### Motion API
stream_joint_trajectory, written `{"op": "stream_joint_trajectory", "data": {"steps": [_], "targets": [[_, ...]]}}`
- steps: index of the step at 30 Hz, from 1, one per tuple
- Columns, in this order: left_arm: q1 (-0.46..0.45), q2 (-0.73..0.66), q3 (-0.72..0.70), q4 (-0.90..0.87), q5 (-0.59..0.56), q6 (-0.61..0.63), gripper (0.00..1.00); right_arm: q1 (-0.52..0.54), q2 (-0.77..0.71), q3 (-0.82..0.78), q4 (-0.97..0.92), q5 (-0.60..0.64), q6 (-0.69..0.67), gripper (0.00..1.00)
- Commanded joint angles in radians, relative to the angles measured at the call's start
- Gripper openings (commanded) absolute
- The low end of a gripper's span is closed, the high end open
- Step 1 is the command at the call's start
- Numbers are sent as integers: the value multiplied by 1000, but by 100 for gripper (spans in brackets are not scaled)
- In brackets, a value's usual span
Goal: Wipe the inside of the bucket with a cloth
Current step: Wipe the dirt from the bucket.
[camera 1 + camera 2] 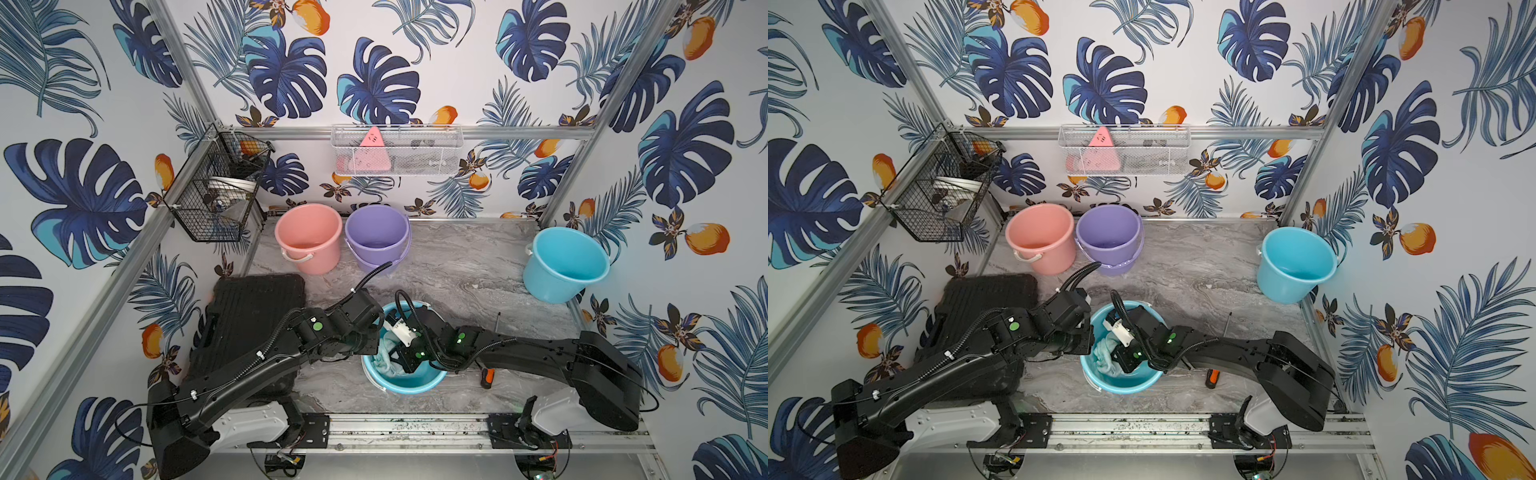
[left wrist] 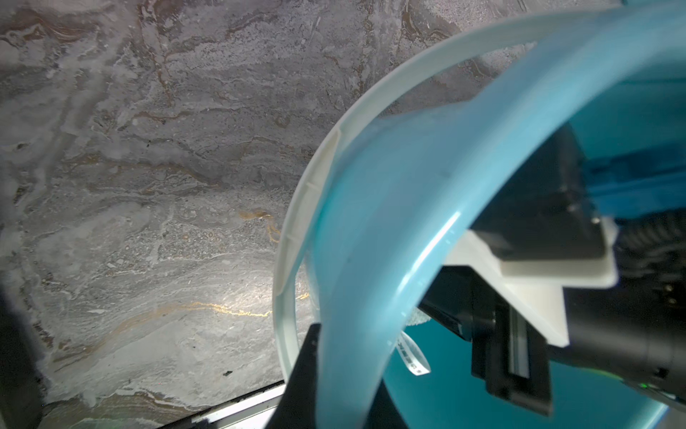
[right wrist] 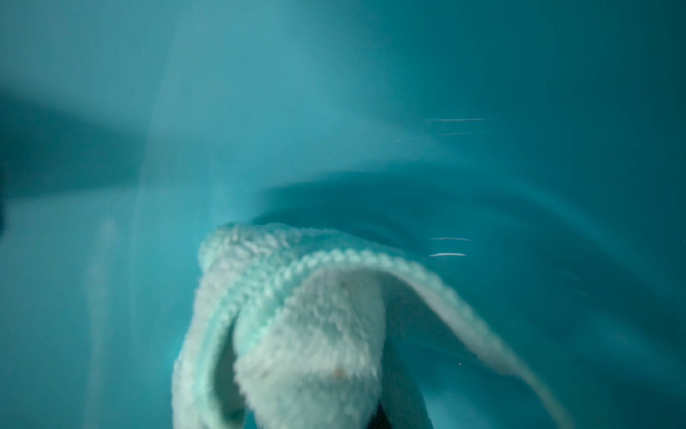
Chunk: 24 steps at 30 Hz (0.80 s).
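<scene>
Cloth at bucket's 9 o'clock wall, pinched by right gripper; left gripper clamps rim; wiping seemingly midway, other walls left

The marbled tabletop is being occupied by a pink bucket, purple bucket, light-blue bucket, teal bucket, black case and screwdriver.

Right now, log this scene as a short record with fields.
bucket in work: teal bucket, upright, front centre
cloth: cloth, mint, bunched inside the teal bucket
right gripper: right gripper, down inside the teal bucket, shut on the cloth
left gripper: left gripper, shut on the teal bucket's rim, one of its fingers outside the wall
spare buckets: pink bucket and purple bucket side by side at the back; blue bucket far right
also present: black case, screwdriver
</scene>
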Motion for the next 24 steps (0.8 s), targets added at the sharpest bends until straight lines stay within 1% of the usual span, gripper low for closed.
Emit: {"op": "stream_joint_trajectory", "data": {"steps": [1, 5, 7, 10, 15, 19, 24], "targets": [[0, -2, 2, 9, -1, 9, 0, 22, 1, 3, 101, 245, 25, 0], [0, -6, 1, 2, -6, 9, 0, 59, 1, 28, 51, 430, -57, 0], [0, -7, 2, 1, -6, 9, 0, 72, -4, 39, 27, 498, -98, 0], [0, -5, 5, 2, -6, 8, 0, 77, -5, 61, -31, 566, -160, 0], [0, -7, 13, -7, -12, 9, 0, 81, 20, 138, -240, 639, -284, 0], [0, -5, 17, -12, -17, 13, 0, 81, 46, 189, -432, 667, -379, 0], [0, -1, 24, -18, -24, 14, 0, 80, 68, 224, -633, 668, -427, 0]]}}
